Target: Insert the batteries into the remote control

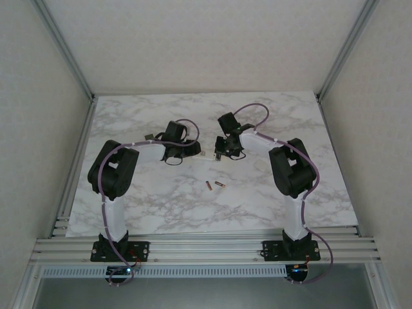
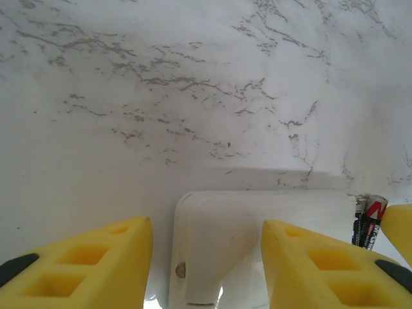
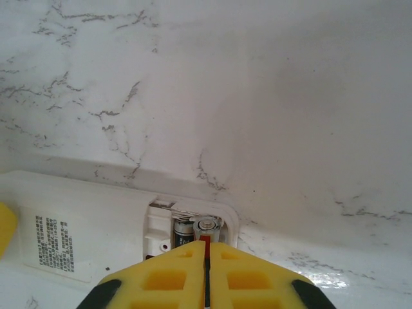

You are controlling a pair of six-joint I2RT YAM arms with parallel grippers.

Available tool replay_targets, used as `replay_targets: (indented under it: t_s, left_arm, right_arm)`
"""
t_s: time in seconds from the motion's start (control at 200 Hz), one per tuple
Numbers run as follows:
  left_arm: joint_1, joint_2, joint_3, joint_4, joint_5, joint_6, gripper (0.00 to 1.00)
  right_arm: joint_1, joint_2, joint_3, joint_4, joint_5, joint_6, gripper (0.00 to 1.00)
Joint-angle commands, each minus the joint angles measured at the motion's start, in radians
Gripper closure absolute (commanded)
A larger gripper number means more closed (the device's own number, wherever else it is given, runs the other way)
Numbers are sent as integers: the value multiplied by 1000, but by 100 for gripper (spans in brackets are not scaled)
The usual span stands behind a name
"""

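The white remote control (image 1: 205, 155) lies between my two grippers at mid-table. Its battery bay (image 3: 193, 222) is uncovered. One dark battery (image 3: 182, 232) lies in the bay and a second battery (image 3: 207, 226) sits beside it, silver end showing. My right gripper (image 3: 206, 243) is shut, its tips right over that second battery. My left gripper (image 2: 206, 225) stands open astride the remote's (image 2: 302, 205) other end, with a gap on one side only. Two loose batteries (image 1: 208, 186) (image 1: 220, 185) lie on the marble nearer the bases.
The marble table (image 1: 257, 206) is bounded by a metal rail (image 1: 193, 248) at the near edge and frame posts (image 1: 74, 64) at the sides. A printed label (image 3: 55, 243) marks the remote's back. A right finger (image 2: 400, 222) shows beside a battery (image 2: 370, 222).
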Motion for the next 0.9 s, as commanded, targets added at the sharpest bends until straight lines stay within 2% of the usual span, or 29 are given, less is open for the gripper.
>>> replay_targets:
  t_s: [0.0, 0.105, 0.411, 0.651, 0.896]
  left_arm:
    - [-47, 6, -51, -76, 95, -32, 53]
    - [-51, 0, -78, -58, 94, -52, 55]
    - [-83, -26, -190, 51, 85, -141, 58]
    - [-83, -63, -188, 9, -16, -131, 57]
    - [-83, -63, -181, 9, -20, -136, 57]
  right_arm:
    - [13, 67, 16, -51, -3, 36, 96]
    - [30, 96, 37, -126, 41, 71, 97]
    - [132, 124, -3, -151, 15, 158, 95]
    - [97, -31, 31, -254, 131, 123, 92]
    - [83, -68, 90, -276, 129, 106, 88]
